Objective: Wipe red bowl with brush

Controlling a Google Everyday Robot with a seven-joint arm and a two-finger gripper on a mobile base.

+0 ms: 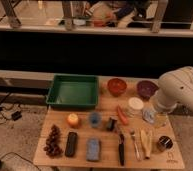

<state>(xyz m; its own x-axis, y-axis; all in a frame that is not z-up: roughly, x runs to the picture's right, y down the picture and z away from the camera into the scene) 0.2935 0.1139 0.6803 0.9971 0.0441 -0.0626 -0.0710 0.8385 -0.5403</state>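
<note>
The red bowl is small, round and orange-red. It stands at the back of the wooden table, right of the green tray. The brush, with a long dark handle, lies near the front edge, right of the middle. My arm reaches in from the right. My gripper hangs high over the right side of the table, in front of the purple bowl and right of the red bowl. It is well behind the brush.
A green tray fills the back left. A white round lid, a carrot, an orange and a blue cup sit mid-table. Grapes, a black block, a blue sponge, a banana and a can line the front.
</note>
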